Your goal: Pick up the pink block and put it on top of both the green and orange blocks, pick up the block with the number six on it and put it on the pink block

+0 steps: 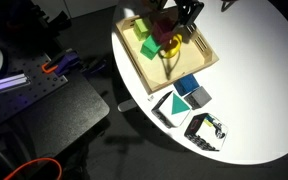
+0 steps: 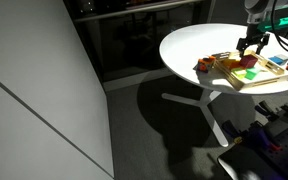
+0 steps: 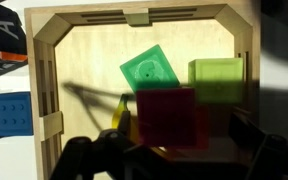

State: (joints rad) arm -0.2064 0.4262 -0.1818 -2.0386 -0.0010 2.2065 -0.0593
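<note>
Watching remotely, I had the gripper low over the wooden tray. Its jaws were spread wider than the pink block and, as far as I could see, not pinching it. The pink block lay inside the tray, overlapping the green block and a sliver of the orange block; I couldn't tell whether it rested on them. I judged the first placement either done or pending. The number-six block remained to stack, and I could read no numeral.

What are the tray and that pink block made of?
The tray looks like pale, unvarnished wood: matte, faint grain, slotted walls. The pink block looks like plastic or painted wood, evenly coloured; which one, I cannot tell.
</note>
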